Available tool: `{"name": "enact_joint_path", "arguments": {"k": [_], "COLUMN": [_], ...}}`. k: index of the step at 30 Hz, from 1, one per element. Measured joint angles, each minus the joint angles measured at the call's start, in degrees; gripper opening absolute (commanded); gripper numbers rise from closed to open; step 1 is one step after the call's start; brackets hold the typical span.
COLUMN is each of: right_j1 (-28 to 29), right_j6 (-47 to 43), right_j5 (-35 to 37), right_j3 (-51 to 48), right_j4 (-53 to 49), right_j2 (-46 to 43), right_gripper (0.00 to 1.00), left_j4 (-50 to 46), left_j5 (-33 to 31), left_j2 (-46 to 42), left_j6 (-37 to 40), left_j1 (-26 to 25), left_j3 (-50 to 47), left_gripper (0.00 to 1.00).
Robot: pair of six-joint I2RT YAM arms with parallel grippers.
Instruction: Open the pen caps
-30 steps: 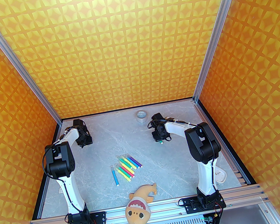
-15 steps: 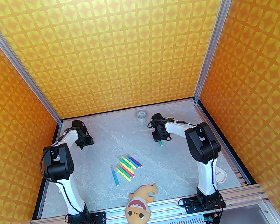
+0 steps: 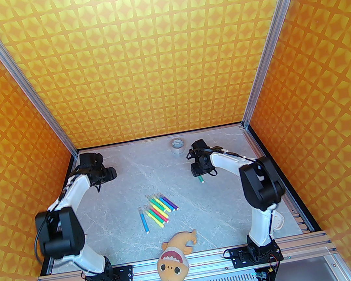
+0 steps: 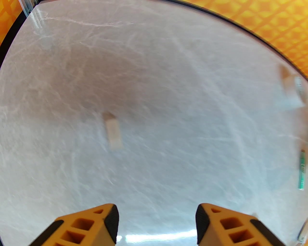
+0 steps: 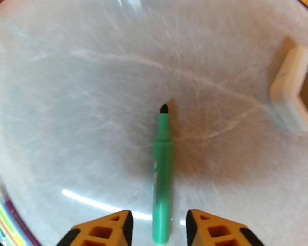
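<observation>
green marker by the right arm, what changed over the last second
The right tool opened and let go of the uncapped green marker, now lying on the table. The left tool opened too, a whitish cap on the table ahead of it, and the left arm swung outward. The marker bundle, tape roll and plush stayed put.

One whitish translucent cap (image 4: 113, 133) lies loose and flat on the grey table (image 4: 192, 96), blurred. Other caps (image 3: 152, 197) sit fitted on the far ends of the clustered markers (image 3: 160, 213).
</observation>
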Motion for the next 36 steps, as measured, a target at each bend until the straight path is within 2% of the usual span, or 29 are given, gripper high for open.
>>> {"name": "enact_joint_path", "arguments": {"k": [8,14,20,26,36], "right_j1": [7.5,14.1,18.1,20.3,22.4], "right_j6": [-2.5,-4.3,-6.1,-6.7,-6.9], "right_j5": [-5.0,-10.6,-13.4,-14.6,-15.4], "right_j3": [-1.8,-2.1,-1.4,1.3,7.0], "right_j4": [-1.9,-4.0,-7.0,-8.6,-11.0], "right_j2": [-5.4,-5.5,-4.9,-0.3,6.2], "right_gripper": [0.55,0.55,0.52,0.46,0.45], "left_j4": [8.9,16.4,22.0,25.7,27.5], "left_j5": [9.2,11.6,12.6,12.8,12.8], "left_j2": [-12.7,-22.2,-32.1,-35.6,-36.9], "left_j6": [-1.9,-3.1,-4.8,-6.5,-7.8], "left_j1": [-0.6,-2.9,-3.8,-3.8,-3.8], "left_j3": [-14.7,-23.6,-30.0,-33.1,-34.2], "left_gripper": [0.69,0.81,0.9,0.94,0.95]}}
